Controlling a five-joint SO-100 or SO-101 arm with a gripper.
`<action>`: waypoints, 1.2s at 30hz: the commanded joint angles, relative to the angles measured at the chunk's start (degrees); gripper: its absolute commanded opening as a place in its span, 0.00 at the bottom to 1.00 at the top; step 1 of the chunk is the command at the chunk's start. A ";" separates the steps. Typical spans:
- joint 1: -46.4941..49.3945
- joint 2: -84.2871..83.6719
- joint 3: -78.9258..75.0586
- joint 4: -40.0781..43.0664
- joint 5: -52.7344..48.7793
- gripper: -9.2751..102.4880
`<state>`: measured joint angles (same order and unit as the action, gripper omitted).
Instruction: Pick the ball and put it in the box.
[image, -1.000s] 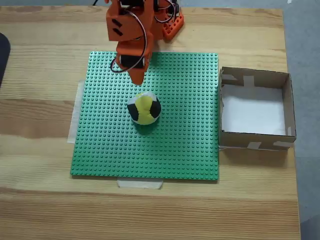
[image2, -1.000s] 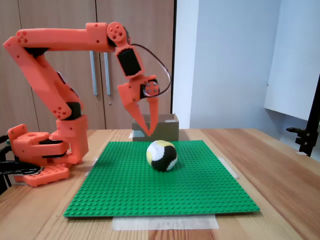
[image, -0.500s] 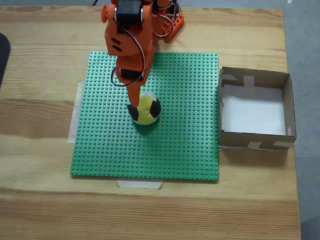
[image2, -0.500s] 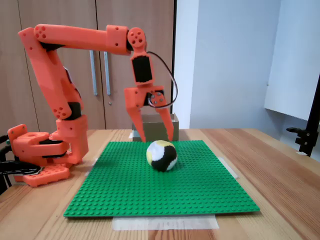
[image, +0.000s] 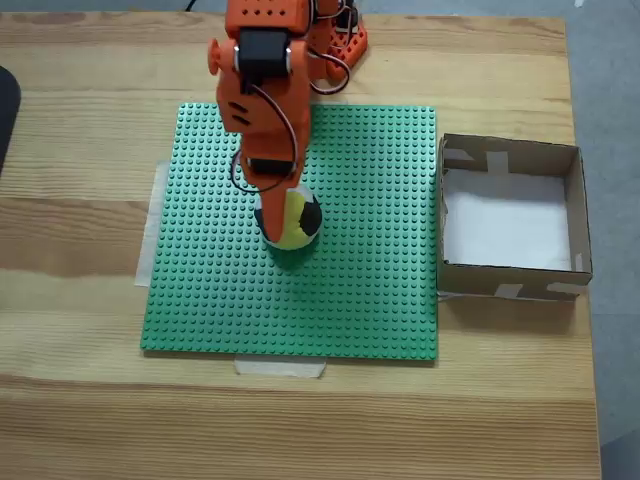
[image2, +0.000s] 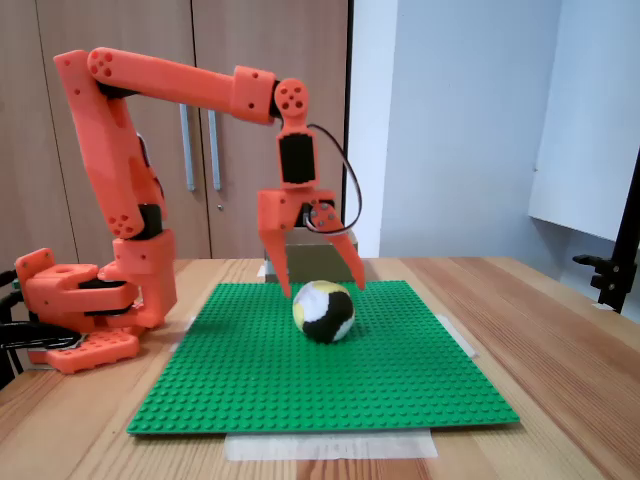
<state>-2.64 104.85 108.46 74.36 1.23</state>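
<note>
Now, pincer (image2: 323, 288): spread wide, fingers straddling the ball's top, gripping nothing.
Ball (image2: 323, 311): frame centre, on the green studded plate (image: 370, 290).
Box (image: 577, 215): right edge, on the desk (image: 80, 240).
Writing: none readable.

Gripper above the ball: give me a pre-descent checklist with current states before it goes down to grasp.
1. Gripper open wide enough for the ball: ok, the fingertips stand apart at either side of its top.
2. Gripper centred over the ball: ok in the side fixed view; cannot tell in depth, since the arm covers part of the ball from above.
3. Ball at rest on the green baseplate: ok.
4. Ball already gripped: not ok, fingertips sit above its middle.
5. Box empty and open on top: ok.
</note>
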 joint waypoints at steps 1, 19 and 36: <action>-0.70 -0.18 -2.90 -1.41 -0.53 0.50; -1.05 0.18 1.85 -5.71 -1.49 0.40; 0.09 3.60 3.60 -8.17 -2.81 0.36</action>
<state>-3.43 104.06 112.06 66.80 -2.29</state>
